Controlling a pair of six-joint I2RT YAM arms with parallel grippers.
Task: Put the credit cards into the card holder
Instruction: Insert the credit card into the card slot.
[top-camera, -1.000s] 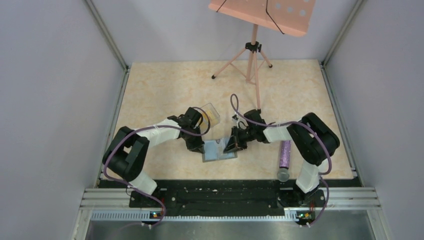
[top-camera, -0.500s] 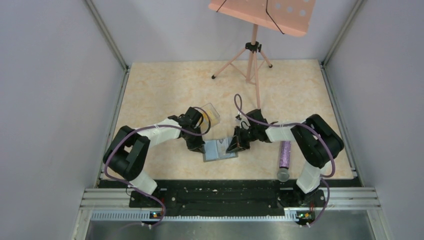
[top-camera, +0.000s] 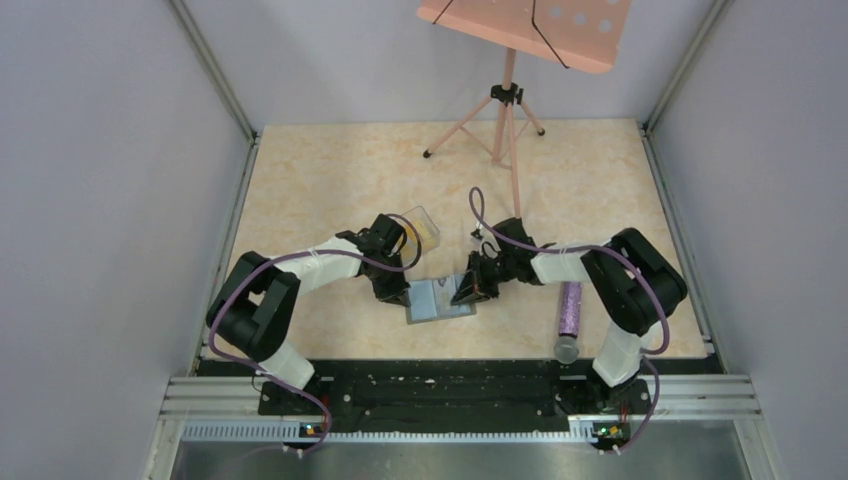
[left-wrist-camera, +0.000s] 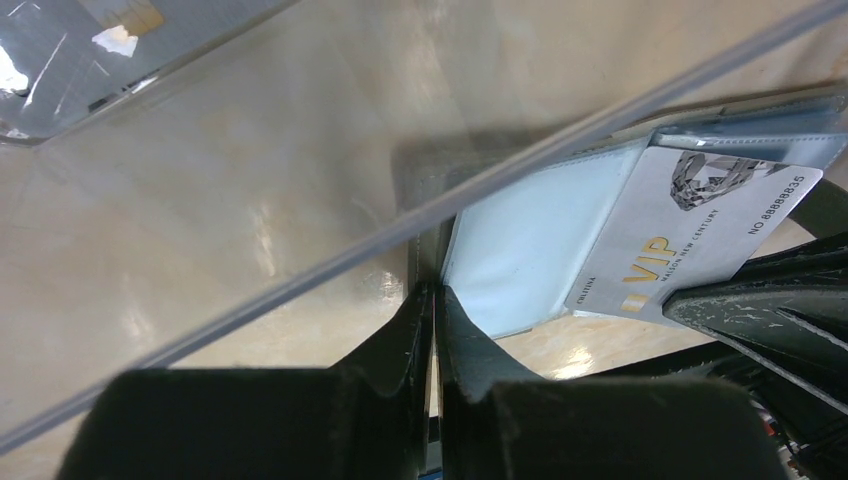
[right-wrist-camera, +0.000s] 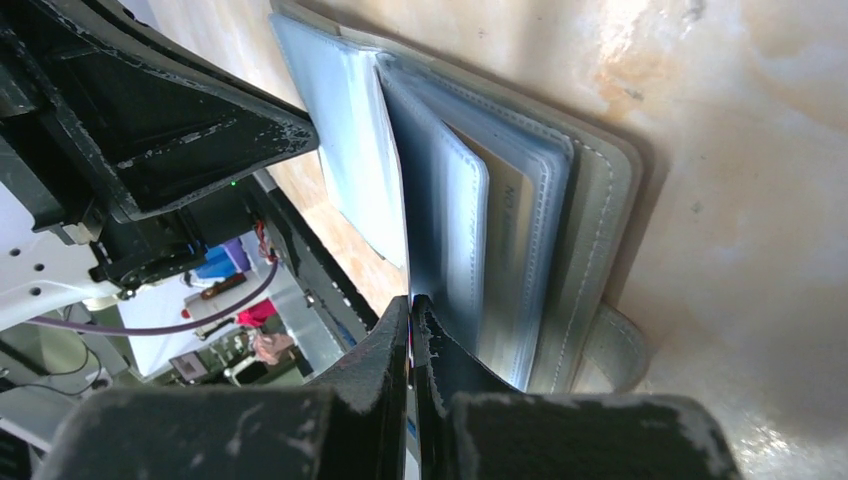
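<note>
The small dark-grey folding card holder (top-camera: 438, 300) is being held open on the beige marbled table (top-camera: 330, 180), between the two grippers. Its left cover edge is being pinched by the left gripper (left-wrist-camera: 432, 300) (fingers almost together). A silver-white plastic VIP card (left-wrist-camera: 680, 240) is being gripped at one edge by the clenched right gripper (right-wrist-camera: 411, 305), slanted over the holder's pale blue inside.

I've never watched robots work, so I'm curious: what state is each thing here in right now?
card holder, lying open.
VIP card, slanted across the holder's inside, mostly showing.
left gripper, shut on the card holder's edge.
right gripper, shut, apparently on the VIP card.
clear box, with orange cards inside.
purple tube, lying flat.
music stand, standing upright.
</note>
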